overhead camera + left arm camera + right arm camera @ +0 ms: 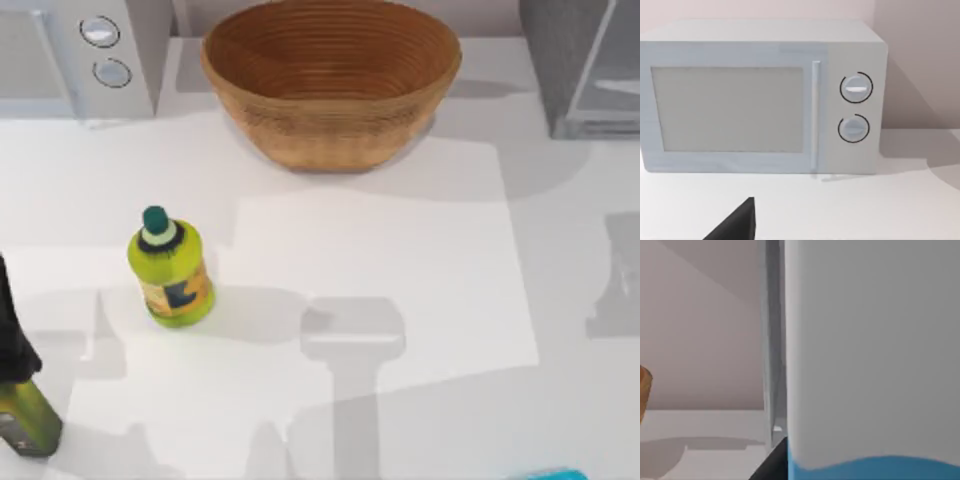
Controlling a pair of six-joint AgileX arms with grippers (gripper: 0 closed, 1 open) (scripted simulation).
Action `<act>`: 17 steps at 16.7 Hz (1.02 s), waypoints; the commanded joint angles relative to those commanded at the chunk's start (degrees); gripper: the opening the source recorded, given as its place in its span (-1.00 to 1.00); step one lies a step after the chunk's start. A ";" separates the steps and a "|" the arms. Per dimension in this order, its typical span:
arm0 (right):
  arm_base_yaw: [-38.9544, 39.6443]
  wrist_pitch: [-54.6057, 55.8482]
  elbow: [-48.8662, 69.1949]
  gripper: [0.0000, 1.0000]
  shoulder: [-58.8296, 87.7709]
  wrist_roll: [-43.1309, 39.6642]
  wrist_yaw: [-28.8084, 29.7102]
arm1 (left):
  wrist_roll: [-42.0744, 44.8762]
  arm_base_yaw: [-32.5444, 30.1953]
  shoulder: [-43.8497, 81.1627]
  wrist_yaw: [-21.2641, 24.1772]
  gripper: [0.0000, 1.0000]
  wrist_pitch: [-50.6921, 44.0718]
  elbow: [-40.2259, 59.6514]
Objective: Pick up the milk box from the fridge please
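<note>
Milk box (872, 350): close against the right end effector's camera, white above a blue band.
Right end effector: grip cannot be told.
Fridge (585, 65): far right corner.
Left end effector (735, 222): grip unclear, facing the white appliance (760, 97).
Around: basket (330, 75), yellow-green bottle (172, 270) on the surface (400, 260).

The top view looks down on the surface (400, 260) at a slant, the left wrist view faces the white appliance (760, 95) nearby, and the right wrist view sits close against the milk box (870, 350).
</note>
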 joint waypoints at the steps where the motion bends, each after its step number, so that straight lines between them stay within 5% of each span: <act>1: 0.79 -2.92 -1.90 -1.00 -4.55 -0.03 0.68 | 0.00 0.00 0.00 0.00 1.00 0.00 0.00; 7: 3.74 -13.06 -8.29 -1.00 -19.27 -0.29 3.19 | 0.00 0.00 0.00 0.00 1.00 0.00 0.00; 17: 7.12 -7.46 -6.59 -1.00 -13.41 -0.27 3.23 | 0.00 0.00 0.00 0.00 1.00 0.00 0.00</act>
